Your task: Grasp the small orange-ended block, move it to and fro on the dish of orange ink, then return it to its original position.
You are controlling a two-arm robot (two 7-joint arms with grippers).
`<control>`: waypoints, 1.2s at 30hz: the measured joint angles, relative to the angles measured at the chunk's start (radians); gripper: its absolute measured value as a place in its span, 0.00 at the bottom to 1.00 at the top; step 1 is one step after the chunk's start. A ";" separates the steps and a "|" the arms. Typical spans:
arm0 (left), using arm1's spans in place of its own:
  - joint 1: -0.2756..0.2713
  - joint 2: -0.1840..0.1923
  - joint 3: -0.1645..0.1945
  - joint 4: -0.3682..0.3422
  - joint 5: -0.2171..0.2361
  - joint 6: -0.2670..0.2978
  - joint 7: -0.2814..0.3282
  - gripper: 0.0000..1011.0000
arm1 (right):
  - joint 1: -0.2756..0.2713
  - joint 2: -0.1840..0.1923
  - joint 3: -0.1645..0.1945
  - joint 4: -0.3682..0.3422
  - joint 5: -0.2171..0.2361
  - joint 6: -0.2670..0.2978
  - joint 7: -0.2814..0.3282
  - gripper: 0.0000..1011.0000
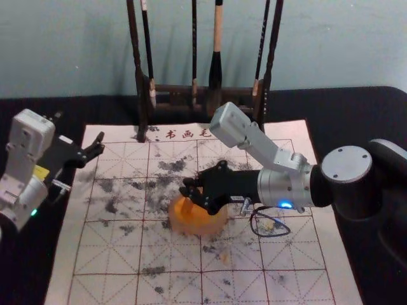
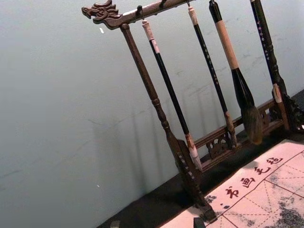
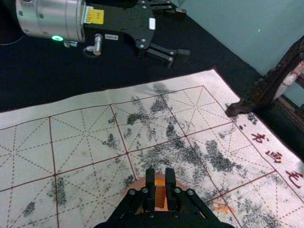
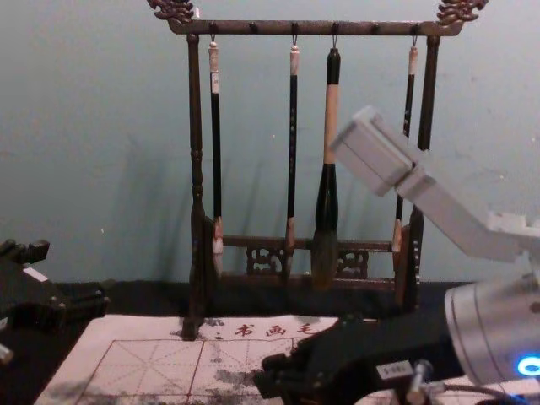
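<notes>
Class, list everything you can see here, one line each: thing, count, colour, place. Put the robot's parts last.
Block: one, orange-brown, in the right end effector, over the dish
Dish: one, pale orange, on the mat
Ink: one pool, orange, in the dish
Mat: one, off-white with red grid, on the table
Smudges: many, dark grey, across the mat
Characters: four, dark red, mat's far edge
Rack: one, dark brown, beyond the dish
Brushes: four, mostly black handles, hanging on the rack
Table: one, black, under the mat
Wall: one, blue-green, behind the rack
Arms: two, silver and black, left and right
End effectors: two, black; right at the dish, left open by the mat's left edge
</notes>
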 joint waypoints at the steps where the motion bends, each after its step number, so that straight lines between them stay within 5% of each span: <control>1: 0.000 0.000 0.000 0.000 0.000 0.000 0.000 0.99 | 0.002 -0.004 0.001 0.005 -0.001 0.001 -0.002 0.13; 16: 0.000 0.000 0.000 0.000 0.000 0.000 0.000 0.99 | 0.009 -0.019 0.022 0.029 -0.008 0.004 -0.020 0.13; 36: 0.000 0.000 0.000 0.000 0.000 0.000 0.000 0.99 | -0.009 0.010 0.049 0.010 -0.005 0.001 -0.016 0.13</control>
